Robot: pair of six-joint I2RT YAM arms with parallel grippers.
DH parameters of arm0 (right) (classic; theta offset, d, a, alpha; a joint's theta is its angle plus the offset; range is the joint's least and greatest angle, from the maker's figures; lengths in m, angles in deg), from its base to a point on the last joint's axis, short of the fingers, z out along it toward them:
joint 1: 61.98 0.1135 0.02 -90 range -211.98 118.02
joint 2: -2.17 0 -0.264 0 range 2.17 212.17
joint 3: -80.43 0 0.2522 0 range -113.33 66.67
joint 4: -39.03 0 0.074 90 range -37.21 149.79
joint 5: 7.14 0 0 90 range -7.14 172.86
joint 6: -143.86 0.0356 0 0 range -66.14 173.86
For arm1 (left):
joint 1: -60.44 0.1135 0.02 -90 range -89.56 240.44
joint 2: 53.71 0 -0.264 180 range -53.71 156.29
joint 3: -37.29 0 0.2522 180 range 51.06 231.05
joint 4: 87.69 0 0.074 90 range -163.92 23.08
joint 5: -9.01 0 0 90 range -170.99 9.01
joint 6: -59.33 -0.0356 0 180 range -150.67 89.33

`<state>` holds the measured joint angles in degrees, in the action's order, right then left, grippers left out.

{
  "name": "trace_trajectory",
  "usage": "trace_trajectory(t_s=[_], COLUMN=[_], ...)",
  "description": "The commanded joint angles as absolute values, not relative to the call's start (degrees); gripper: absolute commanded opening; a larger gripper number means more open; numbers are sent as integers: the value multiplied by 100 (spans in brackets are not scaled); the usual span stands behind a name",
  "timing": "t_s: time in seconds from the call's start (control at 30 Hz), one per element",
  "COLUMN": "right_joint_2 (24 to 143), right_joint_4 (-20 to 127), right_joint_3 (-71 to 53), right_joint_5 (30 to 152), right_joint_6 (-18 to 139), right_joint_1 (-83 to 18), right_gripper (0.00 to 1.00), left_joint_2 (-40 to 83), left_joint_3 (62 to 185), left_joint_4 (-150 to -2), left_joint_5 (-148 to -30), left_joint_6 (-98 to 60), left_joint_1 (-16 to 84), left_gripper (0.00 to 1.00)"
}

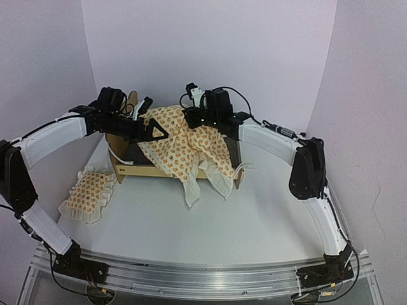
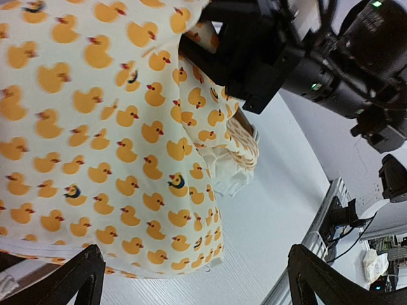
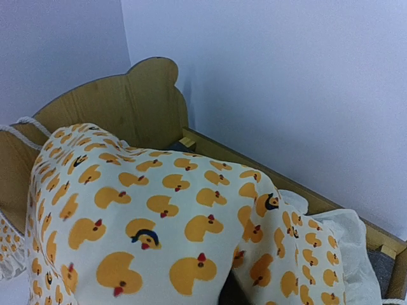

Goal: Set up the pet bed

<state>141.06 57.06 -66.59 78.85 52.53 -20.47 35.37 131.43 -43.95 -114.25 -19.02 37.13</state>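
The left arm (image 1: 54, 140) and the right arm (image 1: 270, 142) each wear white shells over their long links, with bulky black housings at the joints. Thin black cables run along the links and loop near the wrists. The black bases (image 1: 79, 262) are bolted to a ribbed silver rail (image 1: 203, 279). The left gripper (image 1: 156, 132) has black, wedge-shaped fingers (image 2: 79, 276). Small green lights (image 1: 202, 120) glow on the right wrist.

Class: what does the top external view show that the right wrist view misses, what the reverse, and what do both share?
Top external only: left arm, right arm. Right wrist only: individual ducks in the print, a small block at the headboard corner. Both: pillow on the table, bedding heaped on the wooden bed frame.
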Motion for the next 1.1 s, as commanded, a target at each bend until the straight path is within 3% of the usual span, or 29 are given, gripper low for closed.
trace_trajectory(t_s=[0.0, 0.07, 0.2, 0.33, 0.4, 0.53, 0.8, 0.87, 0.93, 1.07], right_joint_2=[13591, 13103, 11985, 10938, 10674, 10717, 11625, 11778, 11900, 11896], right_joint_4=[5960, 6197, 7011, 7703, 7987, 8149, 8155, 8123, 8115, 8112], right_joint_3=[-6709, -6293, -5252, -3861, -3163, -2566, -2972, -3042, -3095, -3083], right_joint_5=[7547, 7261, 7366, 8604, 8447, 8146, 8648, 9003, 9112, 9107], right_joint_6=[5341, 5321, 5276, 5258, 5246, 5341, 5329, 5342, 5416, 5621], right_joint_1=[-2023, -2029, -2105, -2328, -2383, -2492, -2556, -2583, -2613, -2653], right_gripper=[84, 92, 94, 93, 93, 90, 80, 76, 68, 32], left_joint_2=[3887, 3925, 3900, 3701, 3570, 3834, 4146, 4156, 4147, 4199], left_joint_3=[13171, 13146, 12975, 12791, 12562, 12425, 12467, 12437, 12394, 12477], left_joint_4=[-3814, -3763, -3684, -3484, -3618, -3846, -4434, -4560, -4731, -4860], left_joint_5=[-10642, -10400, -10008, -9807, -9688, -9644, -9193, -9150, -9143, -9155], left_joint_6=[-1893, -2082, -2388, -2788, -3021, -3038, -3222, -3259, -3302, -3380], left_joint_1=[3360, 3198, 3122, 2994, 2817, 2749, 2748, 2748, 2747, 2764], left_gripper=[99, 100, 100, 100, 100, 100, 95, 86, 64, 12])
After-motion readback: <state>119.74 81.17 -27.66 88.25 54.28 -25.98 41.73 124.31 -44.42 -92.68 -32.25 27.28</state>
